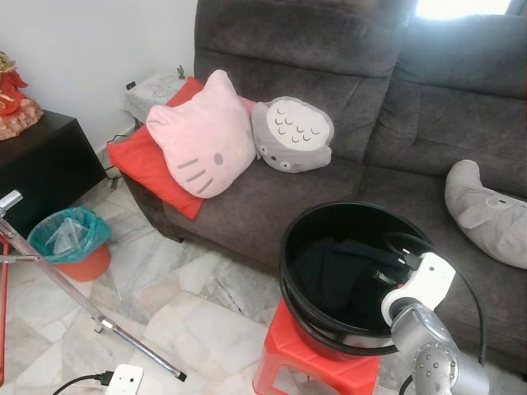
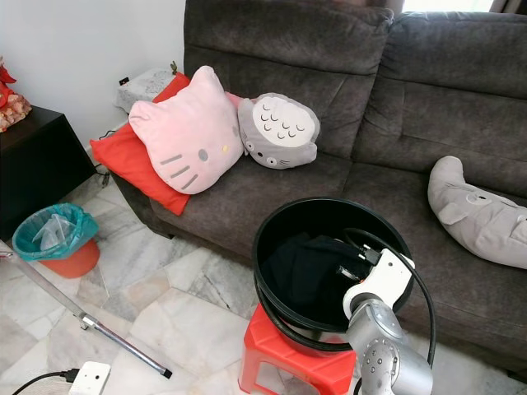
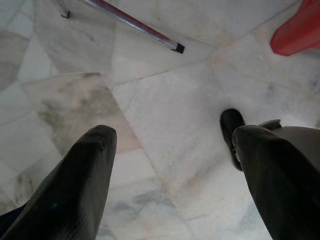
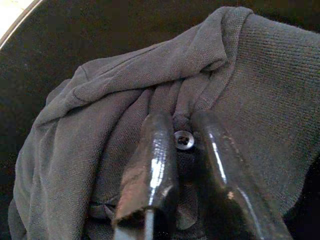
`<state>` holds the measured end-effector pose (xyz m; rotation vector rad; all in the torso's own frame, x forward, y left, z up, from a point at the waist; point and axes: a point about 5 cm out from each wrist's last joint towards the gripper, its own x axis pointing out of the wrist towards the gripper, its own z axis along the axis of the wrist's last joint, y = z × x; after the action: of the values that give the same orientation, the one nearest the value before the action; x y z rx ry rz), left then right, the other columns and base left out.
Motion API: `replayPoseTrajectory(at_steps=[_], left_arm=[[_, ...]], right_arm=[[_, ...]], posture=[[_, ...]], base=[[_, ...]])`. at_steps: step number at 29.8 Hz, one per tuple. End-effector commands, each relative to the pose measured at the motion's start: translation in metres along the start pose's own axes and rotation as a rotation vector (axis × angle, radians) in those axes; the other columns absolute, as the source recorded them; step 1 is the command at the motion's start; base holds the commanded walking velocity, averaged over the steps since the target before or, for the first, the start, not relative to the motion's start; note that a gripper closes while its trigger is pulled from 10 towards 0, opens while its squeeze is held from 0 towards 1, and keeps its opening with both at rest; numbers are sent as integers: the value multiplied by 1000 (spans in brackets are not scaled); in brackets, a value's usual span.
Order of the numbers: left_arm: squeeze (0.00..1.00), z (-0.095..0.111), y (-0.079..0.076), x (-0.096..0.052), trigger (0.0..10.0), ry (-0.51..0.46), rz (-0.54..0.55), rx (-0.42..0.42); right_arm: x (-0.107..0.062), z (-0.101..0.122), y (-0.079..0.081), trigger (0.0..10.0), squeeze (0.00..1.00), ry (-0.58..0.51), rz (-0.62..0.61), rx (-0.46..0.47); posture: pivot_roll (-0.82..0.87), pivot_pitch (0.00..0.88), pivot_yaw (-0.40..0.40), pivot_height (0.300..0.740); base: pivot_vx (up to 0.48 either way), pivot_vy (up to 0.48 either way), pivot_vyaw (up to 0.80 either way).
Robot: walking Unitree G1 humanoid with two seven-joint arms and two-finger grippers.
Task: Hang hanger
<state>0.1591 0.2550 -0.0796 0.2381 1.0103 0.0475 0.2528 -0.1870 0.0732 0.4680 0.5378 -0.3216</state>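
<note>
we see right tool down inside black bucket on red stool, fingers narrow, nearly together on dark grey garment | hanger: we can't make one out | left tool spread wide above marble floor | sofa behind, pink cushion

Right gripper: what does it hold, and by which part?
The right gripper pinches a fold of the dark garment beside its button, inside the black bucket.
</note>
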Motion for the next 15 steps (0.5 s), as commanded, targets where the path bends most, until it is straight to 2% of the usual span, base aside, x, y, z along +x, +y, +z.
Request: replayPoseTrajectory(at_steps=[1, 3, 5, 12, 15], left_arm=[[0, 1, 8, -1, 10000, 2, 13, -5], [0, 4, 10, 0, 10000, -3, 16, -5], [0, 8, 11, 0, 10000, -10, 18, -6], [0, 4, 6, 0, 10000, -5, 20, -6], [0, 0, 2, 0, 10000, -1, 16, -5]], right_arm=[[1, -4, 17, 0, 0, 13, 46, 47], [2, 0, 17, 0, 0, -14, 48, 35], [2, 9, 22, 0, 0, -70, 75, -16], [1, 28, 42, 0, 0, -165, 191, -3], [0, 28, 47, 0, 0, -169, 225, -17]], posture=[[-90, 0, 48, 740], [-90, 0, 48, 740], [-90, 0, 48, 740], [-85, 0, 44, 740], [-86, 0, 45, 740]], base=[[0, 0, 0], [0, 0, 0], [0, 0, 0], [0, 0, 0], [0, 0, 0]])
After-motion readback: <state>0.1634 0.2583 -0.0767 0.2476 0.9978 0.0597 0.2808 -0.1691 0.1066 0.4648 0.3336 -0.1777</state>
